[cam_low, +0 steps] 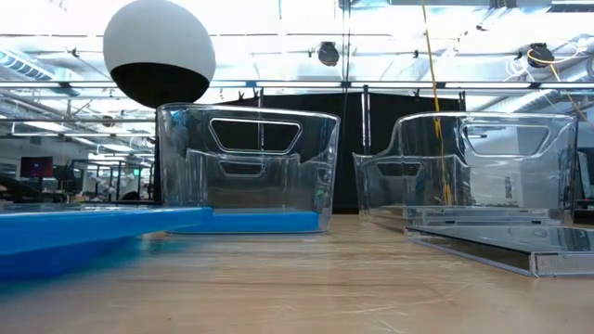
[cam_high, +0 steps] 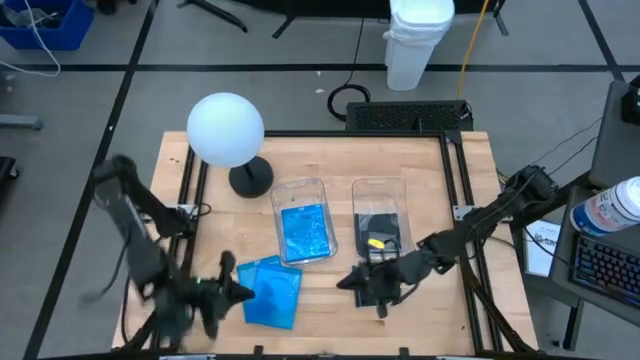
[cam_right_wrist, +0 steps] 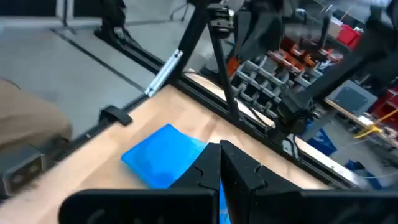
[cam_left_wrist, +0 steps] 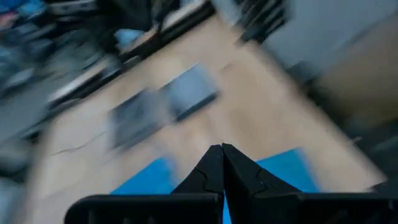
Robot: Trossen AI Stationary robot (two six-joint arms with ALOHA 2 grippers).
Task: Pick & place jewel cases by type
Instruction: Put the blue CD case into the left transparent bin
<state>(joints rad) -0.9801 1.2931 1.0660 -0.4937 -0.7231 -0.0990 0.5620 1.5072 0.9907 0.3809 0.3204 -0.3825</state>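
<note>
Two arms low at the near edge, both empty-handed, cases split between bins and worktop.

Biggest first: the wooden worktop (cam_high: 420, 170) carries a white globe lamp (cam_high: 226, 128) and two clear bins side by side. The left bin (cam_high: 302, 192) holds a blue jewel case (cam_high: 306, 232); the right bin (cam_high: 378, 190) holds dark cases (cam_high: 380, 228) with a small yellow label, its writing too small to read. Two more blue jewel cases (cam_high: 272, 288) lie overlapped on the worktop before the left bin, cut off at the edge in the low view. The left gripper (cam_high: 232, 292) sits just beside them, badly smeared, fingers (cam_left_wrist: 211, 171) pressed together on nothing. The right gripper (cam_high: 348, 281), before the right bin, has its fingers (cam_right_wrist: 214, 165) together too, over a dark case (cam_high: 380, 290) mostly hidden by the arm.
</note>
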